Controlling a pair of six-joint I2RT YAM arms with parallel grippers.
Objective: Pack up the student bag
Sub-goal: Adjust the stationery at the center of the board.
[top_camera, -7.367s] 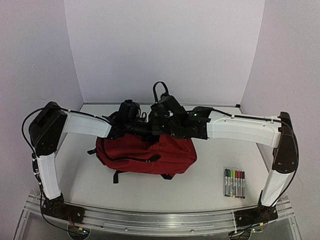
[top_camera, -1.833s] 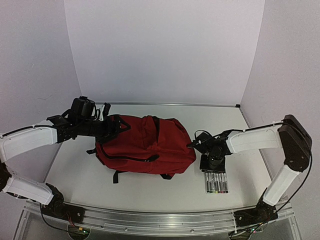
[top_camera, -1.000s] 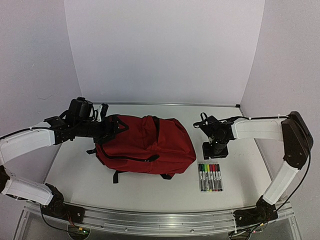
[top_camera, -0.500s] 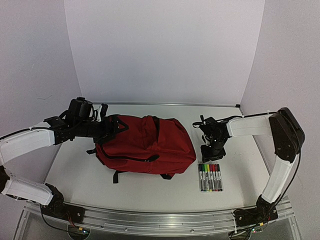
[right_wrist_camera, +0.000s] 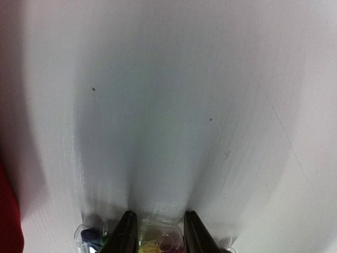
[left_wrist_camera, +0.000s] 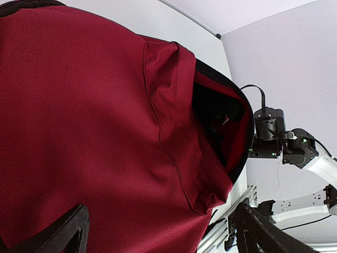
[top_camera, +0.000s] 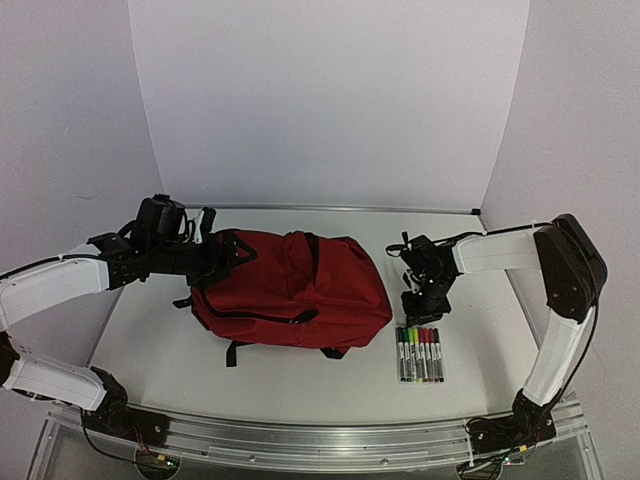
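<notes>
One dark-red backpack [top_camera: 290, 290], flat on the white table [top_camera: 300, 375], centre-left, its main opening gaping. Left claw [top_camera: 225, 250]: spread wide at the bag's left end. Right claw [right_wrist_camera: 158, 234]: jaws narrowed over the marker pack's [top_camera: 420, 354] far edge; whether it is gripping cannot be told.

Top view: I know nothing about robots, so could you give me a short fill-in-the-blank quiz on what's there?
The bag is ___ in colour.
The markers lie outside the bag, on the ___.
The gripper at the markers' far end belongs to the ___ arm.
The left gripper, by the bag, has its jaws ___.
Missing words: red; table; right; open.
</notes>
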